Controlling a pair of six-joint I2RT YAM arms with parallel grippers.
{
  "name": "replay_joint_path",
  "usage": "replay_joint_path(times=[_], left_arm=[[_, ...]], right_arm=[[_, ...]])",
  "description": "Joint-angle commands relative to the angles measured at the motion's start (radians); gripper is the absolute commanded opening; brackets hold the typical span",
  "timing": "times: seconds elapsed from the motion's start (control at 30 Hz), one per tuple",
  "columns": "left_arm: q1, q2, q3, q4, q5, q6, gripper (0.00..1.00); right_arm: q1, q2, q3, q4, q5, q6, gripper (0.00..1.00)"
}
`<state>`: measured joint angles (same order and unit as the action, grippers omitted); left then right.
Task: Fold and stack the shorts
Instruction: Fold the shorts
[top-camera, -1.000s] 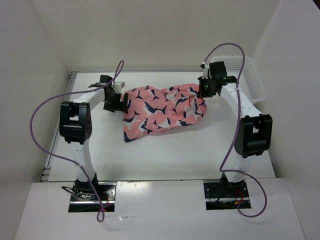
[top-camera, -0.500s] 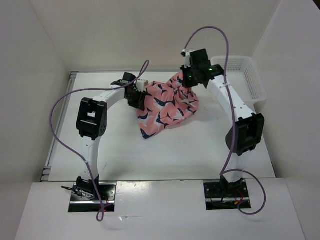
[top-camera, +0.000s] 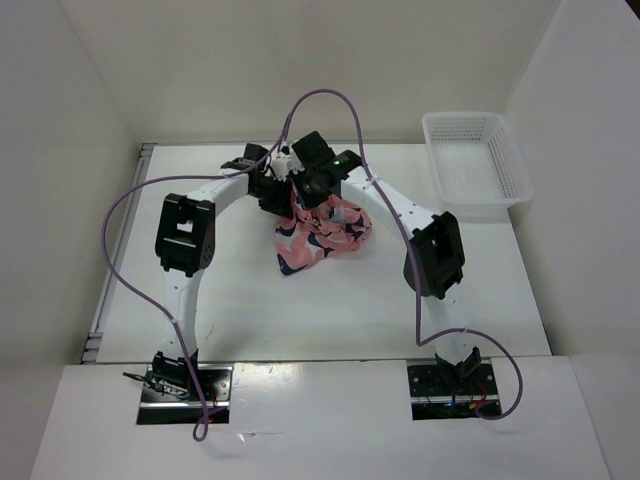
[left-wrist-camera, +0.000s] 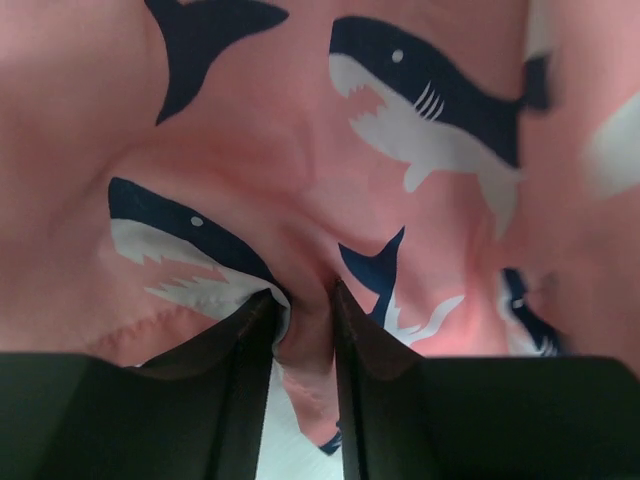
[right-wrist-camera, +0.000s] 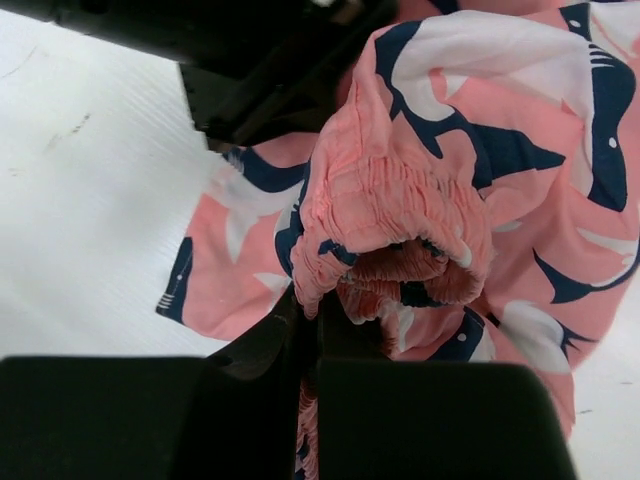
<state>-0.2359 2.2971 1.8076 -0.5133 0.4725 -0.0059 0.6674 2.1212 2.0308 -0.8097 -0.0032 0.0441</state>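
L gripper (left-wrist-camera: 303, 310) & R gripper (right-wrist-camera: 310, 325) both pinch shorts (top-camera: 322, 232), bunched mid-frame; no neat fold yet, stacking left to do.

Gathers the salmon-pink, shark-printed cloth shorts (top-camera: 322, 236), spread wide a second ago, into a narrow bunch well apart from the white plastic mesh basket (top-camera: 478, 200). Brings the black right gripper (top-camera: 310, 193) away from that basket, across to just beside the black left gripper (top-camera: 277, 197). Narrows the left jaws from wide apart to a pinch on a fold. Leaves the basket fully uncovered.
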Motion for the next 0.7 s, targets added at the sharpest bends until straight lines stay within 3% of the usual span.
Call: replay_joint_path(times=[0.0,0.33,0.53,0.67], left_arm=[[0.004,0.032,0.03,0.009,0.075,0.006,0.35],[0.023,0.041,0.039,0.009,0.146,0.006,0.34],[0.023,0.041,0.039,-0.001,0.155,0.006,0.33],[0.043,0.032,0.039,-0.001,0.083,0.006,0.42]], right_arm=[[0.028,0.035,0.084,0.003,-0.014,0.043,0.0],[0.055,0.124,0.318,0.012,-0.055,0.112,0.0],[0.055,0.187,0.27,0.012,-0.055,0.112,0.0],[0.055,0.229,0.259,0.021,-0.095,0.059,0.03]])
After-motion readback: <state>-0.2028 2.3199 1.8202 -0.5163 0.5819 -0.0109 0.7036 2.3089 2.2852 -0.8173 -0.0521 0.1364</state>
